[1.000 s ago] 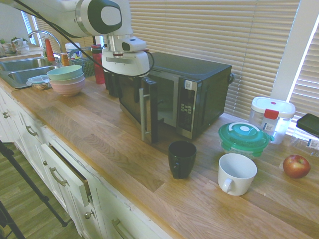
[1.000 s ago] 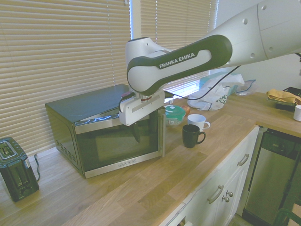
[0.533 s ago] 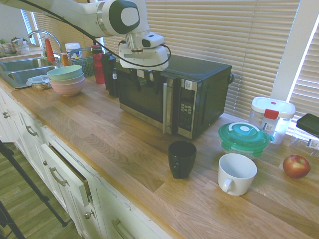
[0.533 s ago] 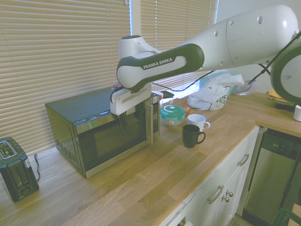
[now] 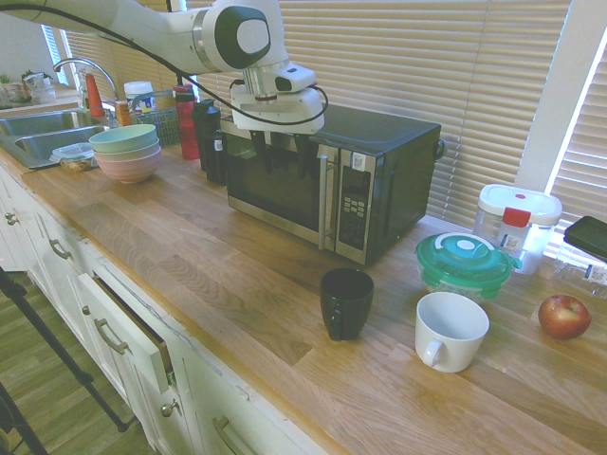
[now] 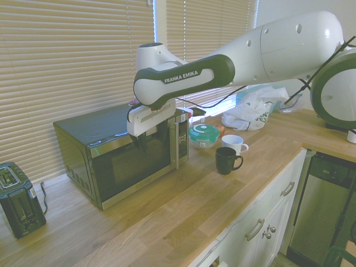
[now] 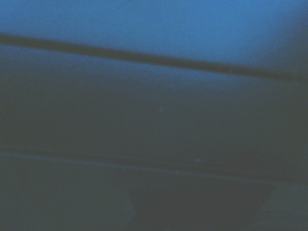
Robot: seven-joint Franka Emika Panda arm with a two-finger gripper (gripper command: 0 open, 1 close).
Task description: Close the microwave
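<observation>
The black microwave (image 5: 379, 142) stands on the wooden counter with its dark glass door flush against the steel front. Its silver bar handle (image 5: 329, 199) is upright beside the button panel (image 5: 356, 204). My gripper (image 5: 285, 158) is up against the upper part of the door, left of the handle. It is open, with nothing between the two dark fingers. From the other side, the microwave (image 6: 105, 119) has the gripper (image 6: 142, 142) in front of the door glass. The wrist view is only a dark, blurred surface seen from very close.
A black mug (image 5: 345, 301), a white mug (image 5: 450, 329), a green-lidded container (image 5: 465, 261), a white canister (image 5: 516, 225) and an apple (image 5: 563, 316) sit right of the microwave. Stacked bowls (image 5: 125, 152) and a sink (image 5: 47, 128) lie to the left. A toaster (image 6: 19, 206) stands beyond the far side.
The door stood partly open a second ago and has swung shut against the front. My gripper travelled with it toward the microwave and now rests at the door's upper part.
</observation>
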